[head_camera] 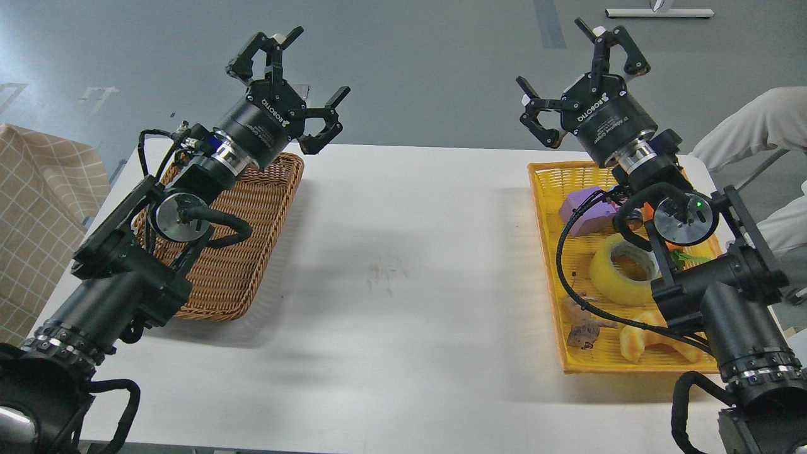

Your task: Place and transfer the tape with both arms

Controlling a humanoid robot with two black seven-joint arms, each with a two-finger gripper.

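The tape, a thick translucent yellow roll with a pale core, lies in the yellow basket at the right of the table, partly behind my right arm. My right gripper is raised above the basket's far end, open and empty, well above and beyond the tape. On the other side my left gripper hangs open and empty over the far end of the brown wicker basket.
In the yellow basket lie a purple block, a yellow-brown croissant toy, a brownish toy and bits of orange and green. The white table spans between baskets. A person's white sleeve shows at right; a checked cloth at left.
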